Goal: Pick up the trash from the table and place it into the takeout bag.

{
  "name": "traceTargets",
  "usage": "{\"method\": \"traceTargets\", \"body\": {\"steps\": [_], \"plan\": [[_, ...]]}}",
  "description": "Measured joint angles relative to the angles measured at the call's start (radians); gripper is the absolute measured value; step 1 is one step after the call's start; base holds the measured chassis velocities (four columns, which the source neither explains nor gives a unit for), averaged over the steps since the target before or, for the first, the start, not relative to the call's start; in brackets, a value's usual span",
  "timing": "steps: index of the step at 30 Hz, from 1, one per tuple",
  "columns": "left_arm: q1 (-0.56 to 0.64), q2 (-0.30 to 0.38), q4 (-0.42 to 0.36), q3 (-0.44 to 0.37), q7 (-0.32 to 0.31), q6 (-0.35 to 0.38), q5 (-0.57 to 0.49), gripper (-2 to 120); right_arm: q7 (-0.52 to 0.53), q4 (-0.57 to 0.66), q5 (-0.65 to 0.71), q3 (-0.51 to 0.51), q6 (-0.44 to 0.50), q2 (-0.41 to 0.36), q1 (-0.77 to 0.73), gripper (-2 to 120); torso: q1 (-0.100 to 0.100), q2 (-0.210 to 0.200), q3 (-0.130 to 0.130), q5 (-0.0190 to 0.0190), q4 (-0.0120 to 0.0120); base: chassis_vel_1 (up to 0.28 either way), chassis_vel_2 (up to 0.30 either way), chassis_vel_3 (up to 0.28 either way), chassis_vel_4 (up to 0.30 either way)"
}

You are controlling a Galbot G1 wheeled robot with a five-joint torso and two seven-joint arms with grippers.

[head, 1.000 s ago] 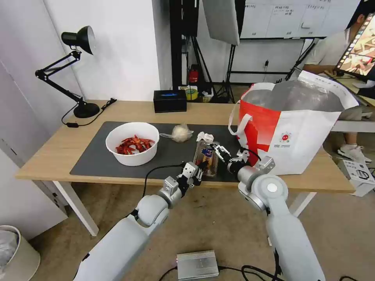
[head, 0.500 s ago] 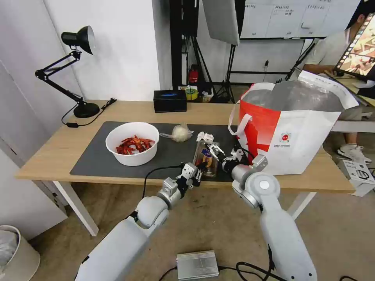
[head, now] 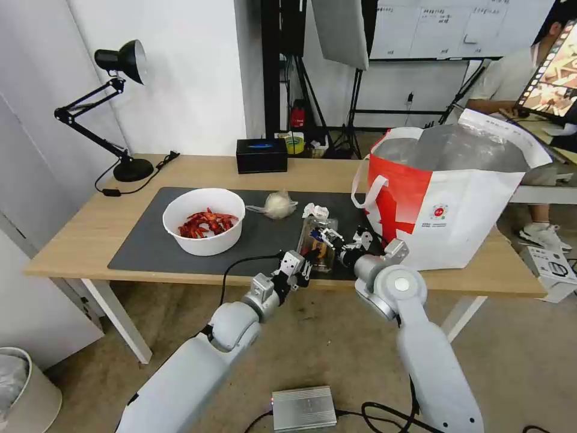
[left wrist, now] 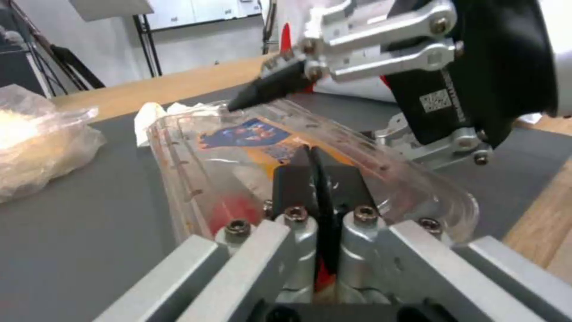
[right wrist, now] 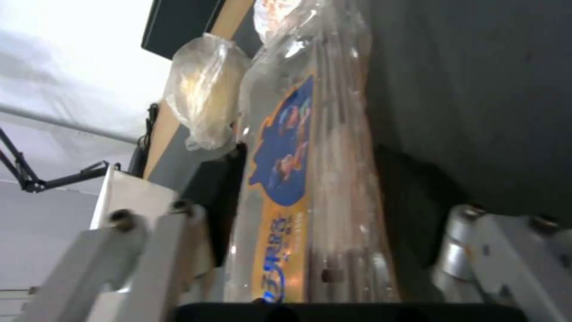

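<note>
Head view — right gripper [head: 334, 239] straddling clamshell box [head: 317, 243]

Glossy clear plastic box [head: 317, 240], matt mat [head: 150, 240].

This looks like a lab or studio set up for recording, not a home. Behind the light-wood desk [head: 90, 234] stand black tripod legs [head: 354, 114] and a grey panel [head: 339, 30] hung from above, the sort used for lighting or filming. On the far wall are white boards [head: 433, 27] covered with sheets of writing. A black desk lamp [head: 114, 102] on a jointed arm stands at the desk's back corner beside plain white walls. At the right edge a monitor [head: 556, 75] sits on another desk. The floor is bare concrete, with a metal power box [head: 303, 408] and loose cables lying on it, and a white bin [head: 24, 391] in the corner.
</note>
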Motion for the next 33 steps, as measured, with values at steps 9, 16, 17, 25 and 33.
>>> {"method": "traceTargets", "body": {"steps": [9, 16, 17, 25, 33], "plan": [[0.014, 0.002, -0.026, -0.012, 0.0, -0.002, -0.037, 38, 0.0, -0.021, -0.003, 0.003, -0.001, 0.004, 0.001, 22, 0.0, 0.0, 0.0, 0.0, 0.0, 0.0, 0.0, 0.0, 0.0], [0.032, 0.008, -0.059, -0.046, -0.006, -0.002, -0.085, 65, -0.002, -0.026, -0.003, 0.004, 0.0, 0.003, 0.0, 0, 0.0, 0.0, 0.0, -0.0001, 0.0, 0.0, 0.0, 0.0, 0.0], [0.033, 0.009, -0.062, -0.05, -0.01, -0.002, -0.092, 69, -0.003, -0.027, -0.004, 0.004, 0.0, 0.003, -0.001, 0, 0.0, 0.0, 0.0, -0.0001, 0.0, 0.0, 0.0, 0.0, 0.0], [0.037, 0.019, -0.096, -0.1, -0.056, -0.002, -0.186, 95, -0.01, -0.031, -0.018, 0.002, 0.004, 0.007, -0.002, 0, 0.0, 0.0, 0.0, -0.0001, -0.0002, 0.0, 0.0, 0.0, 0.0], [0.098, 0.061, -0.174, -0.181, -0.123, 0.018, -0.262, 100, -0.047, -0.026, -0.07, -0.019, 0.027, 0.002, -0.015, 0, 0.0, 0.0, 0.0, -0.0001, 0.0001, 0.0, 0.0, 0.0, 0.0]]}}
